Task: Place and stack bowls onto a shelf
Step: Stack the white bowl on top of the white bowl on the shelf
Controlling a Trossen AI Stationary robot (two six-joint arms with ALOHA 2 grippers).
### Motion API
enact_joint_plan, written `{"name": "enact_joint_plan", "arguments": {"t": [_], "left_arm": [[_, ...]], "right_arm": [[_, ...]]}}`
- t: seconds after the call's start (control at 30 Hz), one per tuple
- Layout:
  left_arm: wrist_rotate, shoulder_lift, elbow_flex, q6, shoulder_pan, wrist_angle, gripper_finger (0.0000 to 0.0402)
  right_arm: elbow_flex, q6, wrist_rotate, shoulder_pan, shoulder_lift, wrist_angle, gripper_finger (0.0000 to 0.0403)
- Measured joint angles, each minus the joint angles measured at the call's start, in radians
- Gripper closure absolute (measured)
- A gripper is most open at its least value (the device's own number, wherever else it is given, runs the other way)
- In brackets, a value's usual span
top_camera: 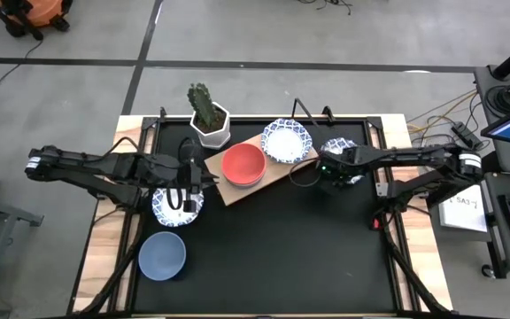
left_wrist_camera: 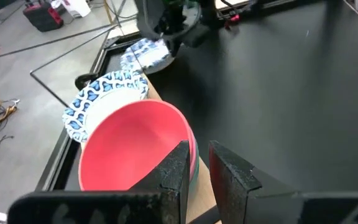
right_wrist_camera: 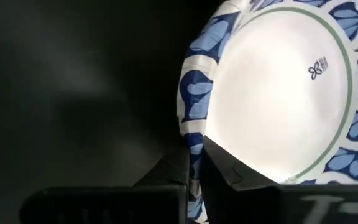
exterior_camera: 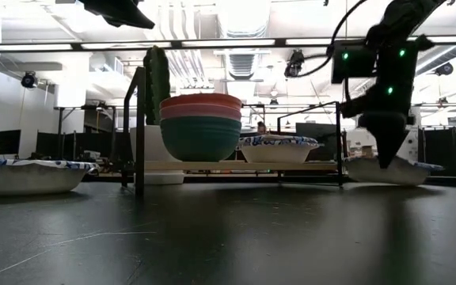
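Observation:
The shelf point(top_camera: 237, 190) is a light-brown board carrying a stack of red, pink and green bowls point(exterior_camera: 201, 127) and one blue-patterned white bowl point(top_camera: 286, 140). Right of the board another patterned bowl point(top_camera: 342, 149) sits on the black table, and my right gripper point(right_wrist_camera: 194, 163) is shut on its rim. My left gripper point(left_wrist_camera: 197, 168) hovers high over the table's left part, slightly open and holding nothing, above a further patterned bowl point(top_camera: 173, 211). A plain blue bowl point(top_camera: 162, 255) rests on the table nearer the front. My right gripper pinches the patterned bowl's scalloped rim point(right_wrist_camera: 191, 134) between its two fingers, one inside the bowl and one outside. The fingers come steeply from above, pointing down. In the low view the bowl's base point(exterior_camera: 390, 179) still lies on the table.
A white pot with a cactus point(top_camera: 209, 115) stands at the board's far left end. The table's middle and near right are bare black surface point(top_camera: 308, 257). Wooden table edges and cables run along both sides.

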Motion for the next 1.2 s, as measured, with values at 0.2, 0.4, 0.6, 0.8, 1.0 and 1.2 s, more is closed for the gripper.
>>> {"name": "enact_joint_plan", "arguments": {"t": [0.2,0.4,0.6,0.8,1.0,1.2], "left_arm": [[-0.004,-0.083,-0.074,0.002,0.0,0.075,0.0359],[-0.016,-0.16,-0.124,0.014,0.0,0.116,0.0359],[-0.022,-0.21,-0.13,0.017,0.0,0.121,0.0359],[-0.022,-0.223,-0.13,0.017,0.0,0.116,0.0359],[-0.022,-0.218,-0.133,0.017,0.0,0.116,0.0359],[-0.021,-0.22,-0.134,0.034,0.0,0.118,0.0359]], "right_arm": [[0.063,0.107,-0.195,0.026,-0.084,-0.108,0.0392],[0.148,0.254,-0.458,0.094,-0.135,-0.119,0.0392],[0.293,0.265,-0.488,0.2,-0.149,0.0,0.0392],[0.499,0.146,-0.332,0.285,-0.142,0.063,0.0392],[0.613,-0.069,-0.023,0.315,-0.109,0.059,0.0392],[0.618,-0.285,0.235,0.286,-0.005,0.059,0.0392]]}}
